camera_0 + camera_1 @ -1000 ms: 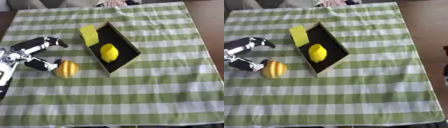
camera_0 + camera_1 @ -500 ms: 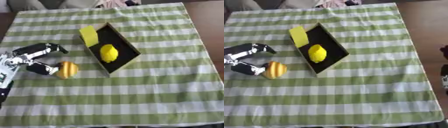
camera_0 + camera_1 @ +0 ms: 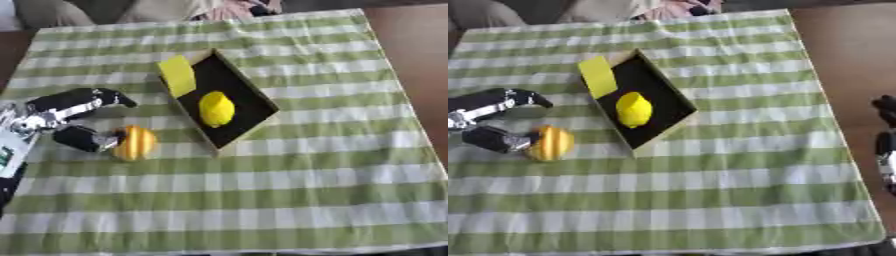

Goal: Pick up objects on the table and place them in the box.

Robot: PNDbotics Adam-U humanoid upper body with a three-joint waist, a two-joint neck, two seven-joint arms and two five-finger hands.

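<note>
The left robot hand [image 3: 68,117] lies spread beside the croissant on the table [image 3: 262,200], thumb touching it, nothing grasped. 1 lemon [image 3: 216,108] already sits in the box [image 3: 248,95] (lid open). Closing off-centre could roll the croissant away.

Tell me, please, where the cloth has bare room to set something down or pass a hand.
The checked cloth is bare right of the box and all along the near edge. Inside the box, the dark floor beyond the lemon is free. It is crowded left of the box, where the left hand reaches the croissant. The right hand hovers off the cloth, right.
</note>
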